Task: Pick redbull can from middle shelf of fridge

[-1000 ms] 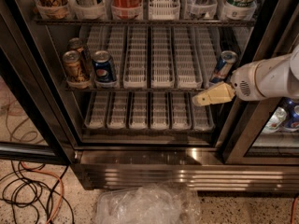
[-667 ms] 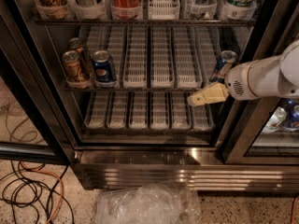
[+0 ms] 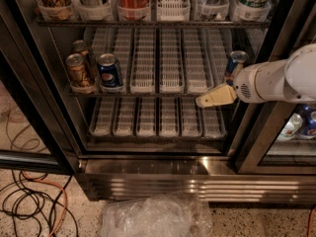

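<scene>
A redbull can (image 3: 236,63) stands upright at the far right end of the middle shelf (image 3: 170,90) of the fridge (image 3: 148,167), just above and slightly right of the fingers (image 3: 217,96). The gripper (image 3: 199,101), on a white arm (image 3: 276,80) reaching in from the right, hovers at the shelf's front edge, pointing left. Its cream fingers are wide open, though they look like one tapered wedge from this angle, gripping nothing. Well left of the fingers, on the same shelf, stand a blue Pepsi can (image 3: 109,72) and two gold-brown cans (image 3: 79,72). Below the fingers, on the floor, lies a crumpled clear plastic bag (image 3: 153,216).
</scene>
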Tool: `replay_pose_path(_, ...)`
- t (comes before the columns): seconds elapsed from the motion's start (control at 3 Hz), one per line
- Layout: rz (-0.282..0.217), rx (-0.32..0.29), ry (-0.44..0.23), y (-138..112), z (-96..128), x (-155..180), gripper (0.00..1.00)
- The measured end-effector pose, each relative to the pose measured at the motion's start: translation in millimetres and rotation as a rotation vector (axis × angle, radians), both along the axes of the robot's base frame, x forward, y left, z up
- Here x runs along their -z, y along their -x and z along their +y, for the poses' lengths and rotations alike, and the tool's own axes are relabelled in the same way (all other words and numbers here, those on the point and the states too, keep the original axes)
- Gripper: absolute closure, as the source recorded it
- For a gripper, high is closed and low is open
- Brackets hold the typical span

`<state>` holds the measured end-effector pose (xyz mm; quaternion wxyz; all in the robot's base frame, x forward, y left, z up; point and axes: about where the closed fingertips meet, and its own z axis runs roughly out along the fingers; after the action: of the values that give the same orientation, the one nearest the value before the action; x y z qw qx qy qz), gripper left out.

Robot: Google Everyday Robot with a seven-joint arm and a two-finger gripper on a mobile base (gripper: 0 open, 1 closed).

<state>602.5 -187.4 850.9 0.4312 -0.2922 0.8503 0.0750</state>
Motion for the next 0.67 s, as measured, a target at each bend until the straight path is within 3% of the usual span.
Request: replay_pose_path(0.67, -0.073, 0.101, 0.021, -16.4, -21.0, -11.2, 0.0)
